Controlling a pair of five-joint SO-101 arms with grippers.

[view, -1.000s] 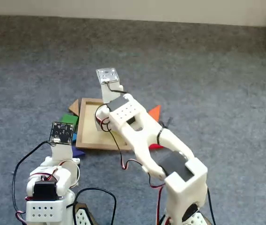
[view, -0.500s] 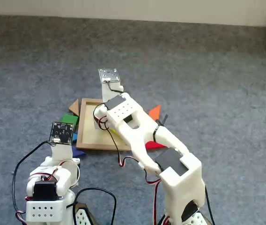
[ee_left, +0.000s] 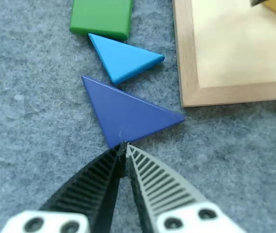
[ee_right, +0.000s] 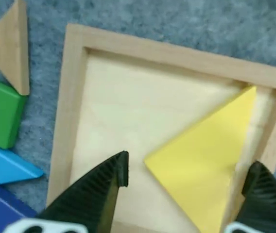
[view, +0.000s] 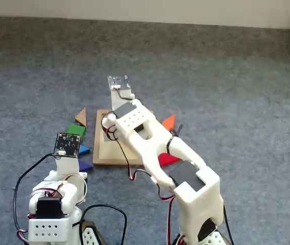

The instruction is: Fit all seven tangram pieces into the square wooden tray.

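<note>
Right gripper [ee_right: 189, 177] open, jaws either side of the yellow triangle [ee_right: 203, 155], which lies flat in the tray [ee_right: 72, 102] between them, one tip in a tray corner. Likely seating it: push its edges flush to the tray's walls, then lift straight up, no dragging. Left gripper [ee_left: 124, 153] closed, empty, tips at a corner of the dark blue triangle [ee_left: 126, 116], beside the tray.

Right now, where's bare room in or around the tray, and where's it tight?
Free: floor of the square wooden tray between the yellow triangle and the rim facing the green square; grey carpet beyond the tray. Crowded: outside that rim, where the wooden triangle, green square, light blue triangle and dark blue triangle line up.
</note>
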